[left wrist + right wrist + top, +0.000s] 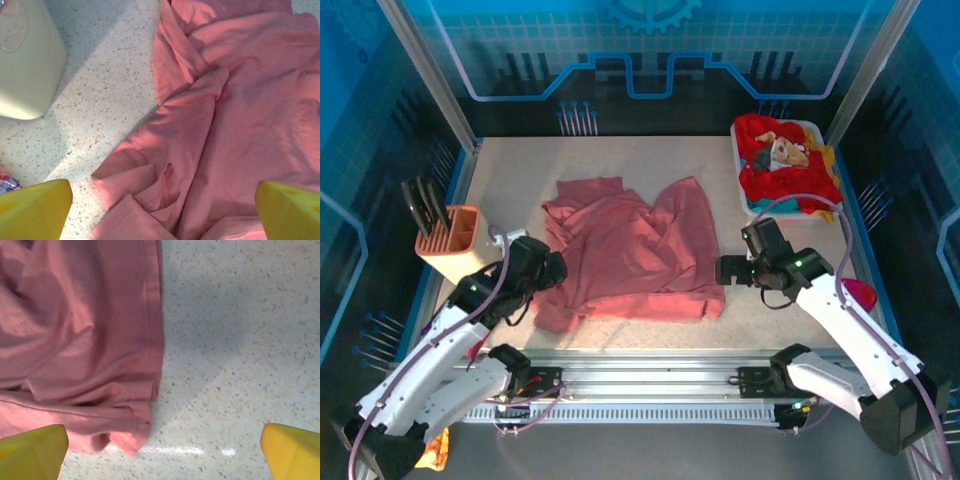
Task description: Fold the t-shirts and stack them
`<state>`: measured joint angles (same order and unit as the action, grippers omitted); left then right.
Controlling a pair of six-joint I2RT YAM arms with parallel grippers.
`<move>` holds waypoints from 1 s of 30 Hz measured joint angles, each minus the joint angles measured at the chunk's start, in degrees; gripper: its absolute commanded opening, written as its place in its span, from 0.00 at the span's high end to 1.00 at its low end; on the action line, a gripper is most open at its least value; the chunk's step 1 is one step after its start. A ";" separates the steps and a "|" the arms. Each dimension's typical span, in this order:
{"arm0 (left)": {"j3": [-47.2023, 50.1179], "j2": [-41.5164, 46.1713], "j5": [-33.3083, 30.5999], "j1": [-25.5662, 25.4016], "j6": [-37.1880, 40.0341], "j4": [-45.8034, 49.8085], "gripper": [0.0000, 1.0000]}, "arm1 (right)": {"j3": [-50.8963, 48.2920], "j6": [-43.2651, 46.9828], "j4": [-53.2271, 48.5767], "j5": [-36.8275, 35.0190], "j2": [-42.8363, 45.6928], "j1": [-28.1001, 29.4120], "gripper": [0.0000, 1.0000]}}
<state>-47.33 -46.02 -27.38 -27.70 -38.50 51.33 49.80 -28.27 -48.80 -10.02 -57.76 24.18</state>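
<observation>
Though rumpled, soft rose-pink t-shirt (630,250)

Pink t-shirt (630,255) spread on the counter (510,170): one
White tray (812,124), far right: one
Heaped shirts (760,135) in the tray: red on top, with yellow and teal cloth at the edges; how many cannot be told
Orange holder (455,250), left: one, with a few dark blades standing in it
Arms: two
Tools: two, the left tool (552,270) and the right tool (725,270)
Yellow fingers (35,210) per tool: two
</observation>
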 measured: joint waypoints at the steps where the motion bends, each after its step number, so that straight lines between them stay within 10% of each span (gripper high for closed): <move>1: -1.01 -1.20 0.20 0.22 0.79 -0.26 0.15 | 0.74 0.37 1.05 1.25 -1.22 -0.02 0.00; 11: -8.96 -17.38 8.41 9.99 8.68 -6.75 0.32 | 3.43 2.56 5.60 7.52 -15.45 3.82 0.00; 30: -0.61 -20.00 14.84 9.97 8.50 -9.81 0.35 | -17.00 -12.68 8.98 13.49 -4.85 5.79 0.48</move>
<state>-47.94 -66.02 -12.53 -17.74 -30.00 41.52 32.80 -40.95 -39.81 3.46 -62.61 29.98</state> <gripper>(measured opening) 0.650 0.562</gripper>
